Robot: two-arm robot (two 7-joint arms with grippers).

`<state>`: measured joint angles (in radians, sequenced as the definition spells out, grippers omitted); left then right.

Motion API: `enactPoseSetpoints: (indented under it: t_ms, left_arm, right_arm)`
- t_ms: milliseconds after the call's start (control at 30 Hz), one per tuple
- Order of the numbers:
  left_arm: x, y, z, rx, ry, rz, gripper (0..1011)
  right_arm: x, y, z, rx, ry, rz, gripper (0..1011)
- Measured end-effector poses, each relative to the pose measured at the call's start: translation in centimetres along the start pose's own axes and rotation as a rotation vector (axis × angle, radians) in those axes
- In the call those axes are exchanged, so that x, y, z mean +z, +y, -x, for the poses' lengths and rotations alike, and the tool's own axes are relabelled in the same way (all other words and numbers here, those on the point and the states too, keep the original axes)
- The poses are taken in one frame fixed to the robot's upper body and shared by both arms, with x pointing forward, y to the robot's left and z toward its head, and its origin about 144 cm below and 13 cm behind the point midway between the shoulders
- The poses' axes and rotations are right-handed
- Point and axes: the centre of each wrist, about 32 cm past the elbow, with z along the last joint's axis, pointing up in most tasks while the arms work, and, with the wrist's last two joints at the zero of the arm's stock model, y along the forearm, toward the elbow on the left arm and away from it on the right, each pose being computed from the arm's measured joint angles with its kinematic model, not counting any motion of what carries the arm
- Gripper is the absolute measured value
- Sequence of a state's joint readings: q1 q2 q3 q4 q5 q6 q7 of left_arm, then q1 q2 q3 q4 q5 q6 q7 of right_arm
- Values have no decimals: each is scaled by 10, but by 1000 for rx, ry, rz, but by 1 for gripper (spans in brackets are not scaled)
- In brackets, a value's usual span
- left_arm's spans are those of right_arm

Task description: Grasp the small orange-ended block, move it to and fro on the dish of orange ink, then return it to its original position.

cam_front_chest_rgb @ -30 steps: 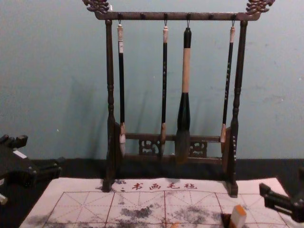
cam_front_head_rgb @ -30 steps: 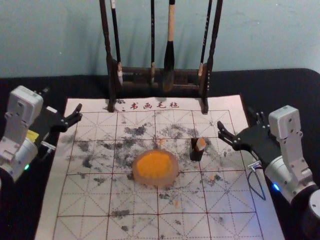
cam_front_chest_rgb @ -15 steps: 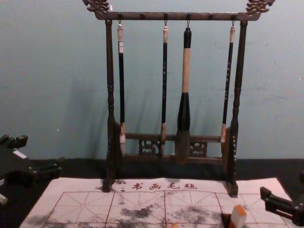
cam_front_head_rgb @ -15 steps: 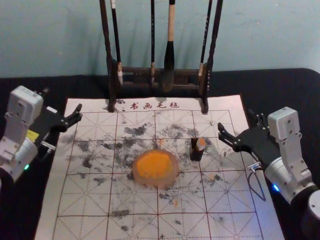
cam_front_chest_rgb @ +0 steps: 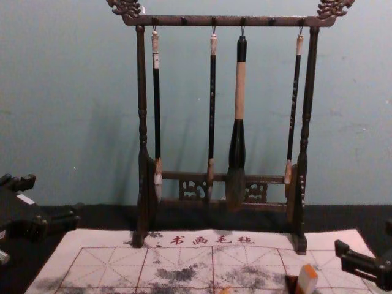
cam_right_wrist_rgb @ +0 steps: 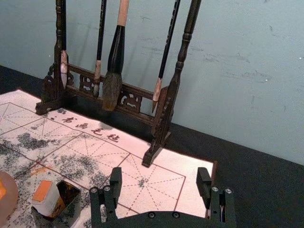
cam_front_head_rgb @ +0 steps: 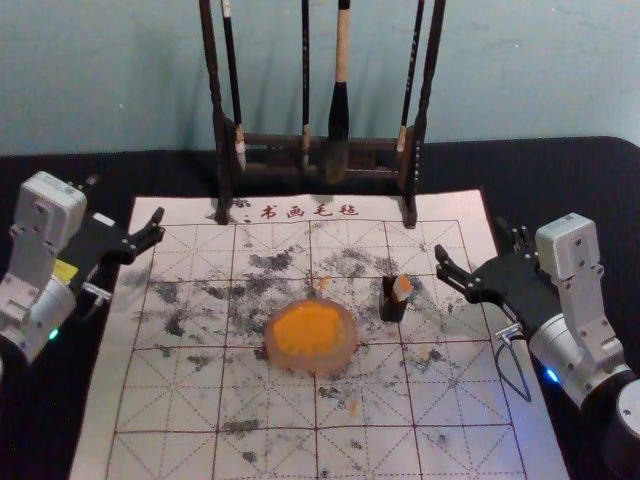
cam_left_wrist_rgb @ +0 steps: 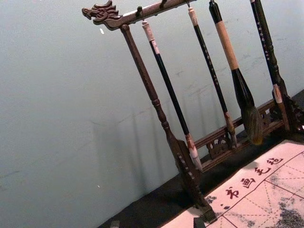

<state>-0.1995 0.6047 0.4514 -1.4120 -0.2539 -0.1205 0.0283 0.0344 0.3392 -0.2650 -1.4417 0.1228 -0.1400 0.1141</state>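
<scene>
My right gripper (cam_front_head_rgb: 478, 241) is open beside the mat's right part, to the right of the block and apart from it. In the right wrist view the same gripper (cam_right_wrist_rgb: 160, 175) has nothing between its fingers. The small pale block (cam_front_head_rgb: 402, 288), orange on its end, leans in a dark open box (cam_front_head_rgb: 391, 308); its lower part is hidden inside. Left of the box lies the round dish (cam_front_head_rgb: 347, 353) of orange ink (cam_front_head_rgb: 306, 330). My left gripper (cam_front_head_rgb: 126, 199), parked by the mat's far left corner, stands open, as its fingertips in the left wrist view (cam_left_wrist_rgb: 156, 223) confirm.
A dark wooden rack (cam_front_chest_rgb: 226, 21) with several hanging brushes stands at the mat's far edge, in front of the wall. The white gridded mat (cam_front_head_rgb: 165, 400), smudged with ink, lies on a black table (cam_front_head_rgb: 590, 180). A stretch of bare mat separates the box from my right gripper.
</scene>
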Motion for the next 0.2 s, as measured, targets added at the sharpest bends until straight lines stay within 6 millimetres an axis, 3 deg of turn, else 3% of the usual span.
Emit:
enactPoseSetpoints:
  t_ms: [200]
  left_arm:
    - [0, 0, 0, 0, 0, 0, 1001]
  right_arm:
    - [0, 0, 0, 1, 0, 0, 1003]
